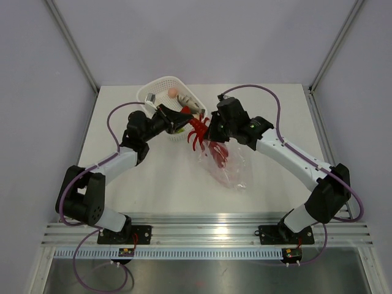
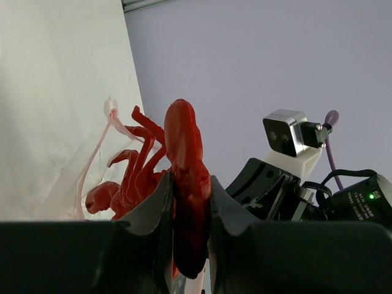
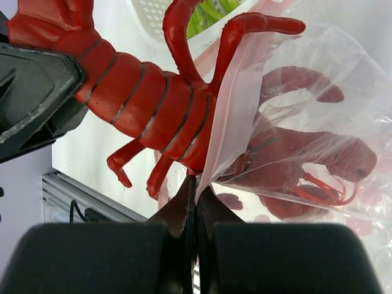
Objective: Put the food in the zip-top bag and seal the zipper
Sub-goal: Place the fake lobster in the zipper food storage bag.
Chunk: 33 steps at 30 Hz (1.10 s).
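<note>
White tabletop (image 1: 135,177), pale grey walls.

Left gripper (image 2: 187,202): clamps the tail end of the red lobster (image 3: 147,98), fingers tight on both flanks, evidently to steer it in claws-first.

Right gripper (image 3: 196,196): pinches fully together on one lip of the zip-top bag (image 3: 294,122), right at the zipper (image 3: 236,110). Seems meant to hold the mouth lifted and steady against the push.

Further out: claws and front legs already inside the clear film, tail and hind legs outside; rest of the bag slack on the table.

Beyond, left in the white basket (image 1: 160,86): grey fish (image 1: 188,100), peach piece (image 1: 173,92), green leaf (image 3: 211,12). Not yet bagged; seal not yet pressed.
</note>
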Tool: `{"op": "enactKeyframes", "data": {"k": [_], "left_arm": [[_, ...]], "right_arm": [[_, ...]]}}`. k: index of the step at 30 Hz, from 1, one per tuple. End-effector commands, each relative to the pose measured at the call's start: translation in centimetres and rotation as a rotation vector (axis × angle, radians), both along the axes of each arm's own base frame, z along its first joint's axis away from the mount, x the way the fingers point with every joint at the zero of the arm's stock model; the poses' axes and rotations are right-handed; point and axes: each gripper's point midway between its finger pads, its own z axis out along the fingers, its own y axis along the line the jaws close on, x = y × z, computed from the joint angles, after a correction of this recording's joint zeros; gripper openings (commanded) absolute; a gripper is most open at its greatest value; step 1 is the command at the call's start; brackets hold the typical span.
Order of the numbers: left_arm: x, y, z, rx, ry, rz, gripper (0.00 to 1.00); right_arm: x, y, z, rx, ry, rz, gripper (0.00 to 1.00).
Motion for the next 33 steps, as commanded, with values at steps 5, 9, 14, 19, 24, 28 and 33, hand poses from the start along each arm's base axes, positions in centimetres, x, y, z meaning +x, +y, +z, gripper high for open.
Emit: {"op": "enactKeyframes", "data": {"k": [5,9,14,19,24,28,33], "left_arm": [[-0.2,-0.2,4.5,-0.048,-0.043,0.012,0.00],[-0.1,-0.2,5.5,-0.054,-0.048,0.016,0.00],[0.2,0.1,5.7,-0.045,-0.036,0.052,0.00],[0.7,0.4,5.3,-0.055,-0.008,0.086,0.00],[0.8,0.4,4.6,-0.058,0.015,0.107,0.00],[0.9,0.4,4.2,-0.056,0.024,0.117,0.00],[0.7,0.4,3.3,-0.017,0.029,0.146,0.00]], "right_arm": [[-0.2,0.4,-1.1,-0.014,-0.013,0.013,0.00],[-0.4,0.3,-1.4,-0.026,-0.011,0.014,0.00],[-0.6,0.5,-1.4,-0.024,-0.012,0.020,0.00],[-0.6,1.0,-1.4,-0.037,-0.026,0.014,0.00],[-0.8,1.7,-1.1,-0.039,-0.032,0.022,0.00],[-1.0,2.2,-1.2,-0.043,-0.030,0.032,0.00],[-1.1,2.9,-0.9,-0.027,-0.029,0.042,0.00]]}}
